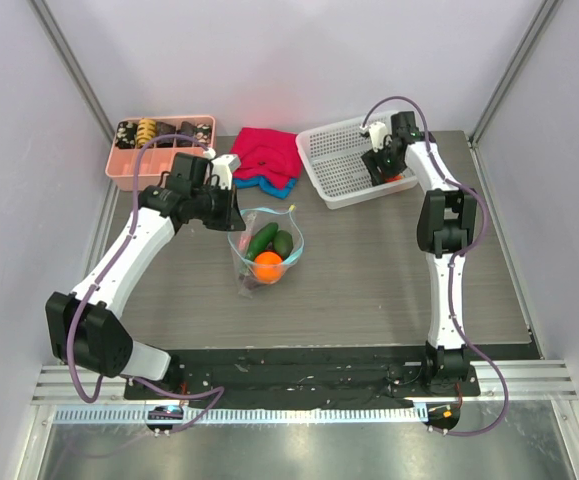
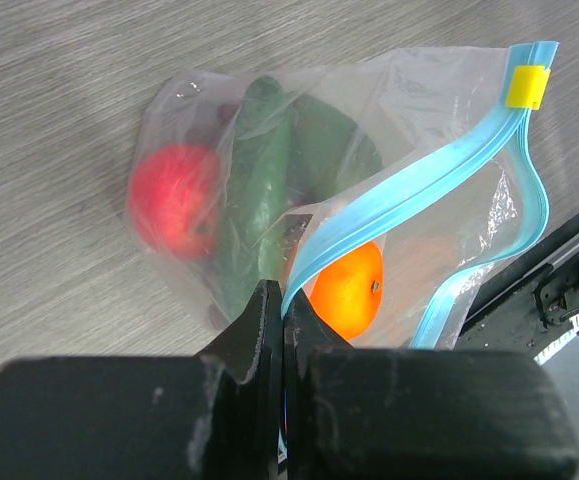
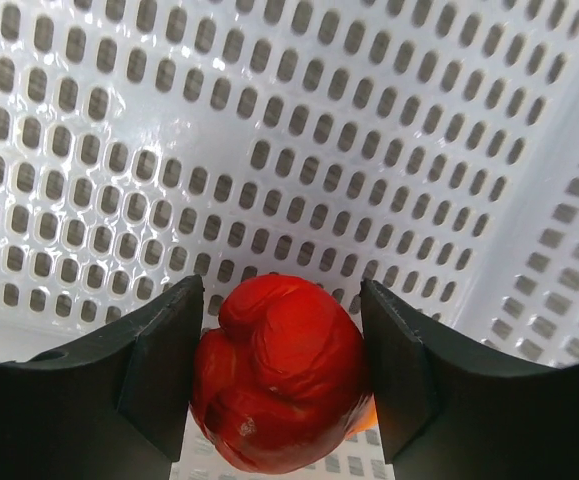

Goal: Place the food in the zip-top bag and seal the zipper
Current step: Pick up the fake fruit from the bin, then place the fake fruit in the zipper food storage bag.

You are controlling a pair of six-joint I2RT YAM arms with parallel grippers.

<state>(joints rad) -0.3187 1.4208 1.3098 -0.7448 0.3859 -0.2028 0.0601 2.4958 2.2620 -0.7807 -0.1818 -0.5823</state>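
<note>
Inside the white mesh basket point(image 1: 339, 165) right tool point(image 3: 281, 310) is clamped on the red pepper point(image 3: 279, 395), left tool point(image 2: 282, 312) pinched on the zipper point(image 2: 419, 190) of the part-filled zip-top bag point(image 2: 419, 95) at counter point(image 1: 369, 285) centre; risk: glossy rounded pepper slips out in transit, or the floppy mouth sags and blocks it.

A pink tray point(image 1: 127, 168) is sitting at the far left corner of the table point(image 1: 369, 280), holding dark and striped rolled-up socks. Just to its right, a red cloth point(image 1: 267, 150) is lying bunched over what may be a blue one point(image 1: 272, 186), with only an edge showing. A white mesh basket point(image 1: 331, 170) is resting at the far right, slightly skewed, well apart from the tray. A black plate point(image 1: 299, 362) is lying along the near edge.
</note>
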